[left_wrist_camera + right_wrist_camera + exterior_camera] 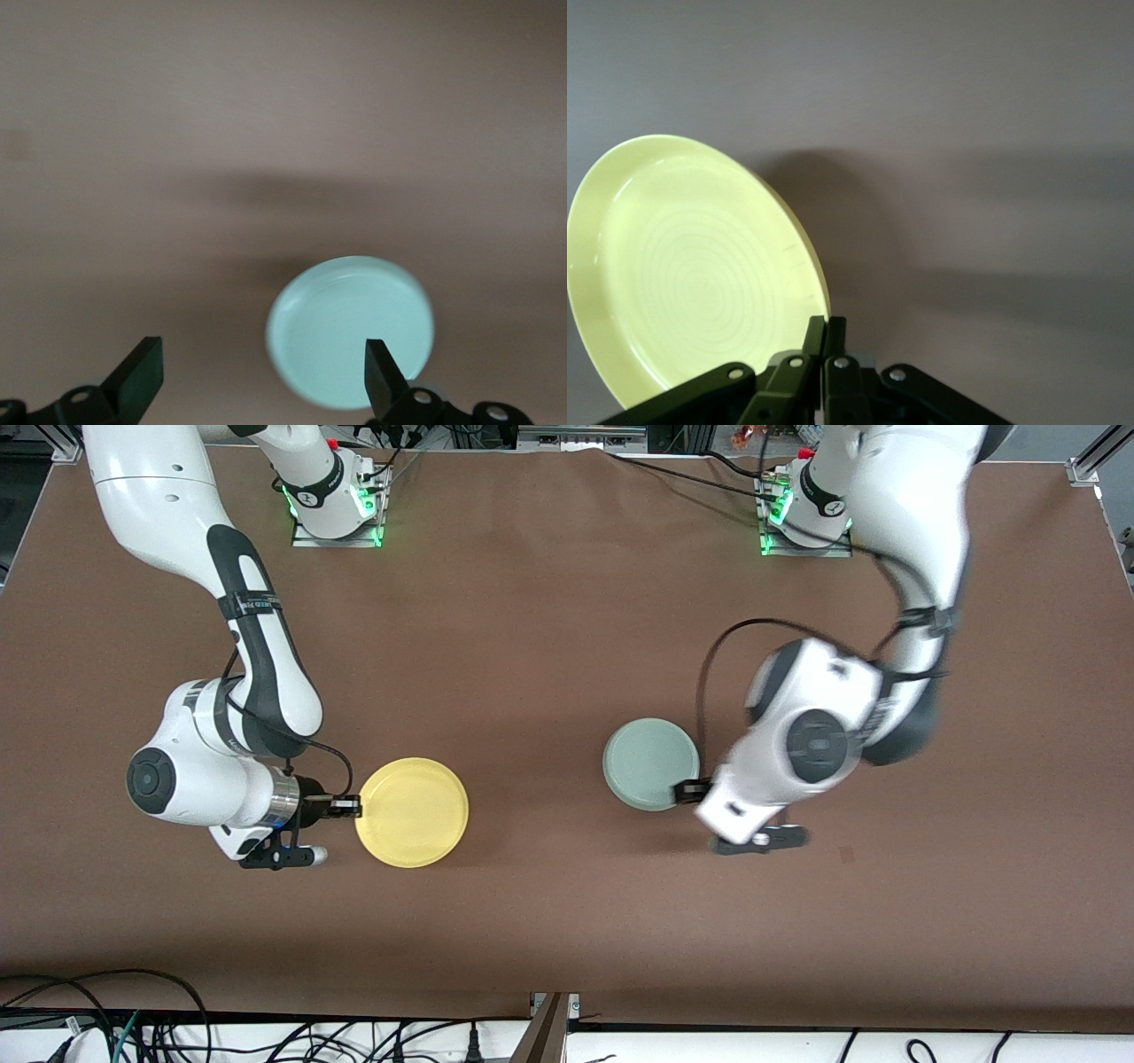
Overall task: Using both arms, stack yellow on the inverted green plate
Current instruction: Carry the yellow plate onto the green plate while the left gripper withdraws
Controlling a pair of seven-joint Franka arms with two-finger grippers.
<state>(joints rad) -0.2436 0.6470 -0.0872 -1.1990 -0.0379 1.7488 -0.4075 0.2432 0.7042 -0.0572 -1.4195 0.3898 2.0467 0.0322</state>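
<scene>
Yellow plate (412, 812) is pinched at its rim by the right claw (347, 807), fingers together on the edge. It sits toward the right arm's end of the desk (549, 629), well apart from the green plate (651, 763). Left claw (266, 376) is spread apart just beside the green plate, which lies face-up. Both plates judged light, stiff, glossy and slippery; the rim is the only grip.
</scene>
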